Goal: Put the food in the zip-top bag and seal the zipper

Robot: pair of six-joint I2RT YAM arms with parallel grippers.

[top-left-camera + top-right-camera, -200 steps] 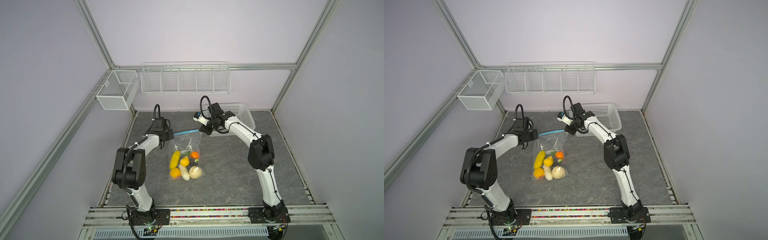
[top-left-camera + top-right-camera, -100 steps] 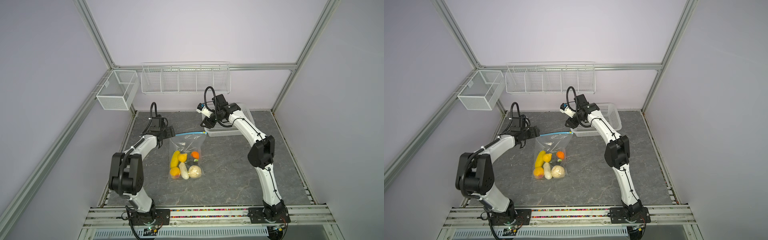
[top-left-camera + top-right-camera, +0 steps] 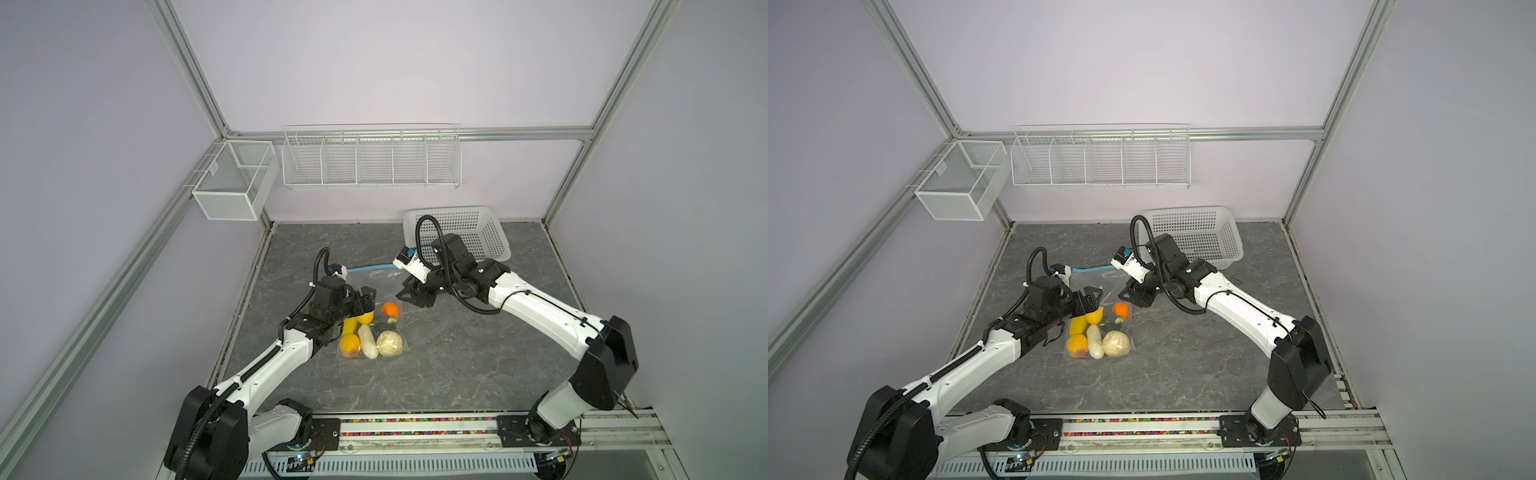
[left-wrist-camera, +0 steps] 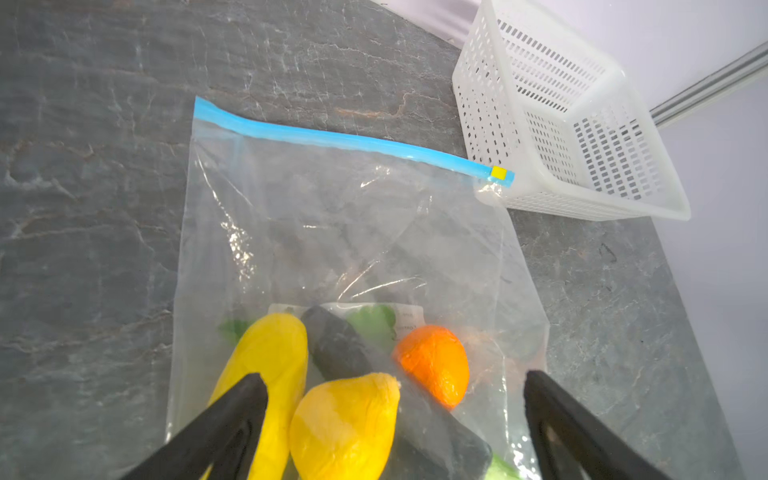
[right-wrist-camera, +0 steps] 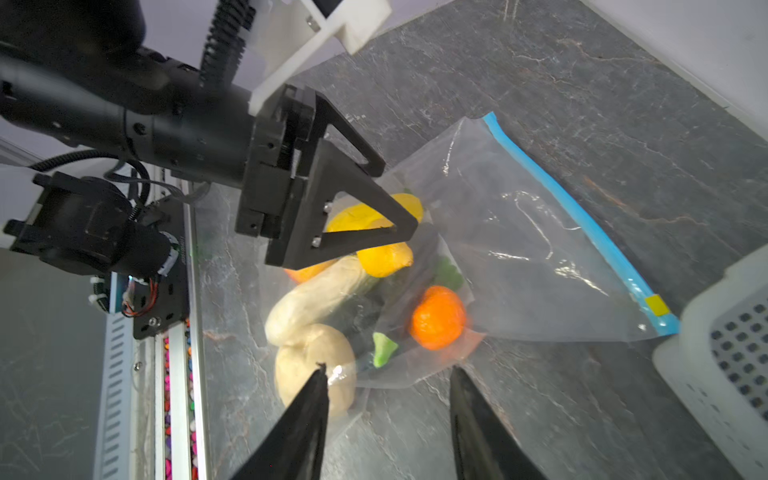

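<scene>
Zipper [image 3: 370,268] runs left-right across mid-frame in both top views; the zip-top bag [image 3: 384,286] stretches from it toward the lower edge, flat on the table [image 3: 457,353]. Clear and crinkled, it has the food [image 3: 372,338] bunched at its lower end, with the yellow slider [image 4: 498,172] at the zipper end nearest the basket [image 4: 582,209]. Reaching in from the 2 lower corners, left gripper [image 3: 368,301] spreads wide above the food and right gripper [image 3: 409,297] stands parted beside the bag, both empty.

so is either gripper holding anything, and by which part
Nothing is held: left gripper and right gripper are both open by the zip-top bag.
</scene>
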